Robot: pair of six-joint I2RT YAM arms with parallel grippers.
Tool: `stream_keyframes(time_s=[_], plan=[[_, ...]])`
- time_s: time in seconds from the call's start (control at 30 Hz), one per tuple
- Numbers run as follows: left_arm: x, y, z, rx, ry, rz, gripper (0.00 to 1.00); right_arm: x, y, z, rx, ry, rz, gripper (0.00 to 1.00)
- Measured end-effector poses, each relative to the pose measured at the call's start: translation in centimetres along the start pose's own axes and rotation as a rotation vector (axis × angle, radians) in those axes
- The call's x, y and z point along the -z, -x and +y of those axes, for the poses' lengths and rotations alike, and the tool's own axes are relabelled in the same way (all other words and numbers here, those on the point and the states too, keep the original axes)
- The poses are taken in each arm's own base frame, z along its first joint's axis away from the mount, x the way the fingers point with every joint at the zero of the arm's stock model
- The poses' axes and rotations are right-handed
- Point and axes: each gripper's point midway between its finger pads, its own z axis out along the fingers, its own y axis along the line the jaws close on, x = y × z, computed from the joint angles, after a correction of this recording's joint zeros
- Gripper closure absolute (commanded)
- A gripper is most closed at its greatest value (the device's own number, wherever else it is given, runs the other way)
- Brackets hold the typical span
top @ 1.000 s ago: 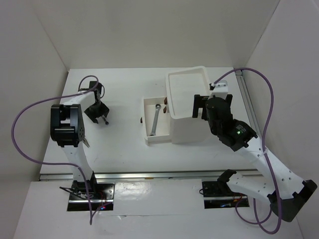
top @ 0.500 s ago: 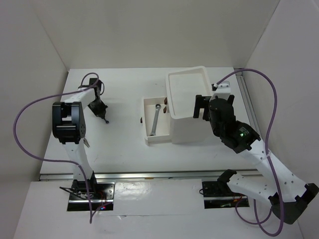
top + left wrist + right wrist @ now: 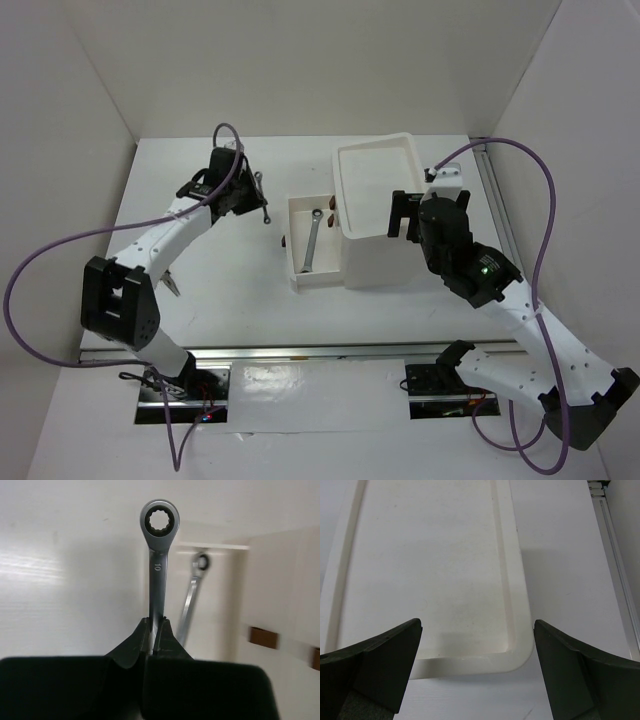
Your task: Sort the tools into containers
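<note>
– White tabletop point(image 3: 230, 290), pale walls all round. What has the left gripper point(image 3: 156, 629) got?
– Its jaws are clamped on a silver wrench point(image 3: 158, 565), pinched by the shank, ring end pointing straight out past the fingertips.
– And the other wrench point(image 3: 191, 600)?
– Ahead of those jaws, slightly right, lying in the pulled-out drawer point(image 3: 298, 225) of the white box unit point(image 3: 365, 265).
– The right gripper point(image 3: 476, 635)?
– Jaws wide apart above the unit's rimmed top tray point(image 3: 514, 605); the tray's near rim runs across the gap between the two fingers.
</note>
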Motion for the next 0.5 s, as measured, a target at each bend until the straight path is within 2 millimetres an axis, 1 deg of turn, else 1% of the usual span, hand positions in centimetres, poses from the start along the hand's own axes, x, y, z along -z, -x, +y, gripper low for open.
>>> stream_keyframes(time_s=[0.1,0.17,0.2,0.23,0.27,0.3,0.37,0.43,0.5], plan=[[1.8,0.7,-4.6,-0.031,-0.135,-0.038,1.00,-0.1,0.0,0.0,0.001,-0.002,0.001,0.00],[2.2,0.2,-7.1,-0.043,-0.187,-0.029,1.00,-0.1,-0.1,0.0,0.002,-0.003,0.002,0.00],[2.2,-0.3,-8.4,-0.052,-0.209,-0.018,0.94,-0.1,-0.1,0.0,0.002,-0.003,0.002,0.00],[2.0,-1.0,-9.7,-0.058,-0.229,-0.005,0.84,-0.1,-0.1,0.0,0.002,-0.003,0.002,0.00],[1.7,-1.9,-10.8,-0.069,-0.241,0.013,0.51,-0.1,-0.1,0.0,0.002,-0.003,0.003,0.00],[1.2,-2.9,-11.7,-0.080,-0.249,0.036,0.36,-0.1,-0.1,0.0,0.002,-0.003,0.003,0.00],[0.3,-5.0,-13.1,-0.091,-0.253,0.079,0.17,-0.1,-0.1,0.0,0.003,-0.003,0.004,0.00],[-0.3,-6.6,-13.2,-0.093,-0.235,0.116,0.16,-0.1,-0.1,0.0,0.003,-0.005,0.004,0.00],[-0.7,-7.1,-12.6,-0.092,-0.201,0.126,0.17,-0.1,-0.1,0.0,0.003,-0.005,0.003,0.00]])
